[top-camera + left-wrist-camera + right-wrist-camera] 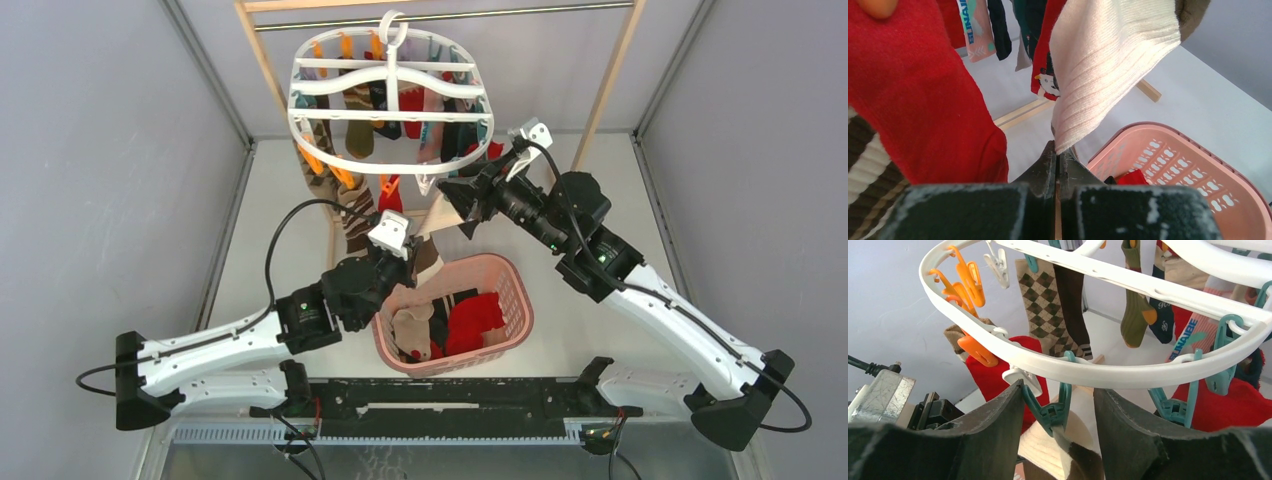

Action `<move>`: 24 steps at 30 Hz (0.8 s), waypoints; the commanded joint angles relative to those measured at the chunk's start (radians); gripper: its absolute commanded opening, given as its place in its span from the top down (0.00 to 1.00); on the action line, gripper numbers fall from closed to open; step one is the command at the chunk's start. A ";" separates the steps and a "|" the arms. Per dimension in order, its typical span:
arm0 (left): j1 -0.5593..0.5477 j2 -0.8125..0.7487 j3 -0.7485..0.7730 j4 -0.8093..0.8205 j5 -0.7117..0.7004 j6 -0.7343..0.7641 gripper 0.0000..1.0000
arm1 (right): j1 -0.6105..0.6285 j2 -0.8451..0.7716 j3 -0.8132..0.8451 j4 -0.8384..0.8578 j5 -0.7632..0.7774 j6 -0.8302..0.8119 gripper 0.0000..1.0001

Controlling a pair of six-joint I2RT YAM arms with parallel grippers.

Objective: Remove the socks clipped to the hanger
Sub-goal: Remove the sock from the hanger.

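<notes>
Left gripper (1057,152): clenched, with the jaws pressed flat on the bottom corner of the cream sock (1108,65). It sits below the hanger (1128,374), on its near side.
Red sock (923,100): just left of the cream one, clipped under the hanger and hanging free. I am not touching it.
Cream sock: this is the one I am working on. Its top is at the hanger's near rim and it runs slantwise down to my left gripper. It looks drawn fairly straight.
Other socks: many hang under the hanger, including an argyle sock (1040,305) toward the left side. A few lie in the basket (1193,162) below the hanger.
Teal clip (1050,415): hangs from the hanger's near rim with cream fabric just under it, so I judge it holds the cream sock's top.
Right gripper (1058,390): released, with the jaws apart and straddling the teal clip just under the rim. One finger is against the clip and the other is a little off it.
Handling: ribbed knit, soft, light and stretchy. I expect it to stretch before it slips from the clip.
Where to hold: I judge the corner pinch at the bottom is good enough. The release should come from squeezing the clip's tails, not the fabric.
Risk: the hanger hangs by its hook, so a hard pull would probably swing it and shake the other socks.
</notes>
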State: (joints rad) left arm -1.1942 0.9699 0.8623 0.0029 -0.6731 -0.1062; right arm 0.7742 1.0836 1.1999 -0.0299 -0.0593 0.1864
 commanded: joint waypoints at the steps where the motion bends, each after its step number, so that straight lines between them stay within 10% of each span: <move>1: 0.007 -0.023 0.043 0.017 0.017 -0.013 1.00 | -0.014 -0.002 0.041 0.078 -0.031 -0.003 0.41; 11: 0.008 -0.032 0.035 0.017 0.020 -0.018 1.00 | -0.029 0.012 0.040 0.085 -0.045 0.016 0.57; 17: 0.008 -0.043 0.028 0.017 0.021 -0.021 1.00 | -0.030 0.014 0.041 0.087 -0.021 0.026 1.00; 24: 0.008 -0.071 0.038 -0.023 0.047 -0.040 1.00 | -0.032 0.010 0.040 0.081 -0.026 0.028 1.00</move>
State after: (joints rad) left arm -1.1923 0.9356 0.8623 -0.0071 -0.6601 -0.1158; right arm 0.7464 1.1000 1.1999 0.0067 -0.0937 0.2077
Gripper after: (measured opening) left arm 0.011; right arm 0.039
